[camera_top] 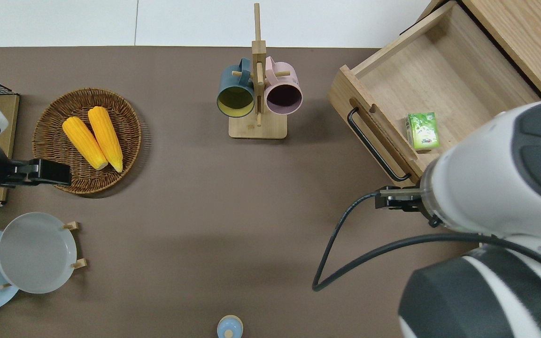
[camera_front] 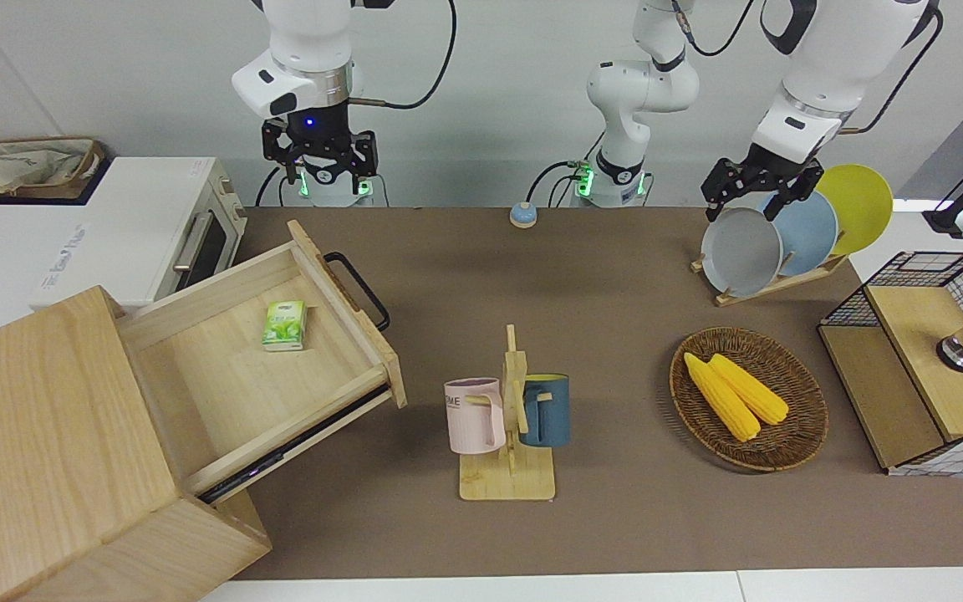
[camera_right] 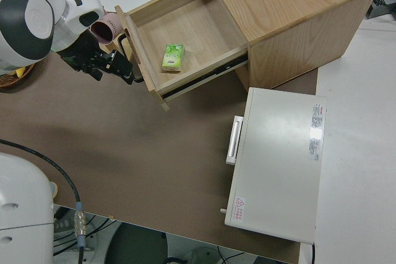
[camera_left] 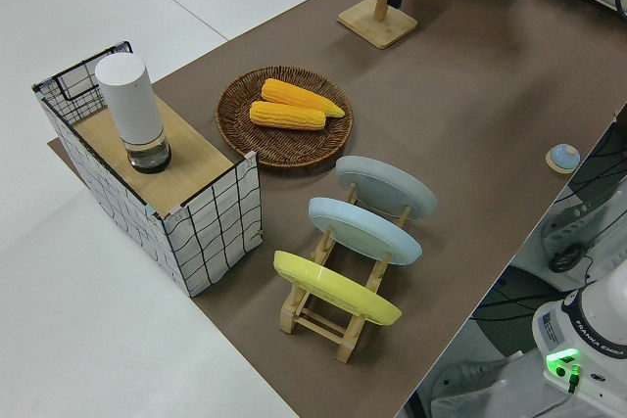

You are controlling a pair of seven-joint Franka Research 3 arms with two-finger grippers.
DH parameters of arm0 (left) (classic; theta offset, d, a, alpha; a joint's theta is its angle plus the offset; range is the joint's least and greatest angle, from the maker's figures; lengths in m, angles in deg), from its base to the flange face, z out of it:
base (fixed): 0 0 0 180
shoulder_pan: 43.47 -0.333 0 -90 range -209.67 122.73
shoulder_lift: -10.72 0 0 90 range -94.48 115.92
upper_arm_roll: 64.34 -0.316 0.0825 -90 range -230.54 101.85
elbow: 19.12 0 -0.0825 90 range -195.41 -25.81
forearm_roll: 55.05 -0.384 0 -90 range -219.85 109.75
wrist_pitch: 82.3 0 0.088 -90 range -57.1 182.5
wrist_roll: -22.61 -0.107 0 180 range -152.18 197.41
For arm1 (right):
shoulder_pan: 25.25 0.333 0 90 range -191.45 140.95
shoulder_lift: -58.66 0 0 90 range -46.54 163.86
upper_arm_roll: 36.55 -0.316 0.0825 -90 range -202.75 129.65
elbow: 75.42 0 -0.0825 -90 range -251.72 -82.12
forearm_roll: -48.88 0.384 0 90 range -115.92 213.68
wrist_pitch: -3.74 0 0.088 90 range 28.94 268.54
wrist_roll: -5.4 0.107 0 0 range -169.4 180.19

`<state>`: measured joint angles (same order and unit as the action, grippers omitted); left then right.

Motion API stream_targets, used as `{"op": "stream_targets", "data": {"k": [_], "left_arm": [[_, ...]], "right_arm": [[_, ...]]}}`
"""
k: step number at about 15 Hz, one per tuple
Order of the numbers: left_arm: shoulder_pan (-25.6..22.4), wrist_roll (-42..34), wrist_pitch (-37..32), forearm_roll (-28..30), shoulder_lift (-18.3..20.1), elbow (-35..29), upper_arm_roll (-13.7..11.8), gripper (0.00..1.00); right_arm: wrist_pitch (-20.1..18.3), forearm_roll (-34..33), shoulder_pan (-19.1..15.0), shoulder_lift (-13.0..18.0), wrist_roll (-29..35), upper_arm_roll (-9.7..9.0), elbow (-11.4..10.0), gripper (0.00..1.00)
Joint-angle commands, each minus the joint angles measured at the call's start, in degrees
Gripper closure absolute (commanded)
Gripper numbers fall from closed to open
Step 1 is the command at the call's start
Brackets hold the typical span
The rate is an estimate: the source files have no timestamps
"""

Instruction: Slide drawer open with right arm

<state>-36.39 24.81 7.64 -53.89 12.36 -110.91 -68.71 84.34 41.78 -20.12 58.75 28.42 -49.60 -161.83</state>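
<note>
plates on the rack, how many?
3, all upright in the wooden rack at the left arm's end: grey plate nearest the corn basket, blue plate in the middle slot, yellow plate nearest the robots.

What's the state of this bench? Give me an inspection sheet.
Surface: brown mat on a white tabletop.
Job's things: drawer pulled open, green packet inside.
Clutter: mug rack, corn basket, plate rack, wire-mesh box, toaster oven.
Grippers: right gripper over the mat by the drawer's handle; left arm parked.
Cables: black cable loops from the right wrist.
Surroundings: third robot arm behind the bench, cloth bag in a tray at the back left.
</note>
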Motion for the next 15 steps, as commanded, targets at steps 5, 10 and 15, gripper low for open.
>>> {"op": "stream_targets", "data": {"k": [5,10,15], "left_arm": [[0.2,-0.1,-0.8,-0.7,0.5,0.2,-0.2,0.00],[0.2,-0.1,-0.8,-0.7,0.5,0.1,-0.1,0.00],[0.2,-0.1,-0.8,-0.7,0.5,0.1,-0.2,0.00]], "right_arm": [[0.5,6.8,-0.5,1.1,-8.7,9.00,-1.2,0.017],[-0.1,10.4,-0.5,1.3,-11.4,13.40,-1.5,0.017],[-0.7,11.0,-0.4,1.7,-11.6,16.12,-2.3,0.017]]}}
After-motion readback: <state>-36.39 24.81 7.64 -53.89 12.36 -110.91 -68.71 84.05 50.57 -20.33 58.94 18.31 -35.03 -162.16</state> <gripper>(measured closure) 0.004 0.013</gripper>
